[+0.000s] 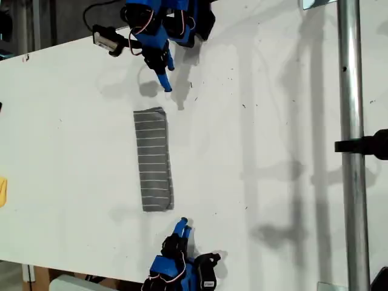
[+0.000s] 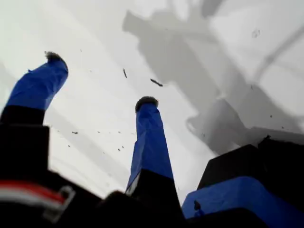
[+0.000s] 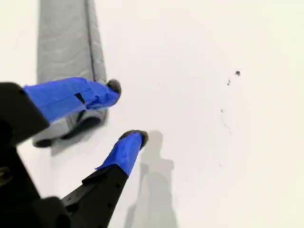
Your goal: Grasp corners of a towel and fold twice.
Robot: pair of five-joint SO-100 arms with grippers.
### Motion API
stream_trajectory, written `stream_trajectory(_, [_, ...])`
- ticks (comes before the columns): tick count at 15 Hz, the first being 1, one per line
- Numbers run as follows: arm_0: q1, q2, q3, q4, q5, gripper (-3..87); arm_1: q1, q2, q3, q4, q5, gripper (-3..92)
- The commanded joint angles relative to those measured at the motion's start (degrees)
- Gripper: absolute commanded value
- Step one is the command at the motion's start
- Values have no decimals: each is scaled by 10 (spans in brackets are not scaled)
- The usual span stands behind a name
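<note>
My second gripper [image 3: 128,111] hovered above the table [image 1: 273,151] with jaws parted and nothing between them. The towel [image 1: 153,159], a soft grey striped cloth folded into a long narrow strip, lay just beside its fingertips, one end rolled thick. My first gripper [image 2: 99,80] stood spread open over bare, speckled white tabletop, holding nothing. A small yellow object [image 1: 3,191] sat at the exterior view's left edge, well apart.

Dark grey towel [image 1: 153,159] with thin white stripes; white table [image 1: 273,151]; yellow object [image 1: 2,191].
</note>
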Motion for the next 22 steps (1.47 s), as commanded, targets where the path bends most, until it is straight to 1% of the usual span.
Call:
stream_trajectory(1, [-24, 97, 49, -1, 119, -24, -30, 3, 7, 9, 59, 359])
stream_trajectory(2, [-25, 97, 86, -19, 120, -25, -23, 3, 5, 7, 58, 368])
stream_trajectory(3, [-22, 96, 94, -23, 113, -25, -11, 2, 1, 1, 45, 382])
stream_trajectory(4, [-23, 96, 94, -24, 125, -25, 11, -6, -4, -18, 9, 396])
stream_trajectory(5, [-25, 96, 91, -18, 133, -25, 38, -18, -6, -40, -39, 427])
stream_trajectory(6, [-28, 96, 92, -18, 137, -25, 78, -38, -15, -59, -98, 438])
stream_trajectory(8, [-34, 96, 92, -17, 141, -25, 171, -156, -84, -98, -258, 456])
stream_trajectory(9, [-34, 96, 92, -17, 142, -25, 202, -228, -119, -137, -319, 460])
stream_trajectory(10, [-34, 96, 93, -17, 142, -25, 218, -301, -145, -183, -359, 464])
stream_trajectory(13, [-35, 96, 92, -12, 139, -25, 228, -489, -194, -325, -363, 470])
stream_trajectory(15, [-35, 96, 92, -12, 140, -25, 221, -597, -233, -380, -346, 469])
stream_trajectory(16, [-37, 96, 93, -11, 140, -25, 221, -628, -237, -410, -329, 452])
stream_trajectory(18, [-40, 96, 93, -11, 141, -25, 222, -693, -260, -445, -313, 451])
stream_trajectory(22, [-46, 96, 93, -10, 142, -24, 217, -775, -345, -446, -308, 425])
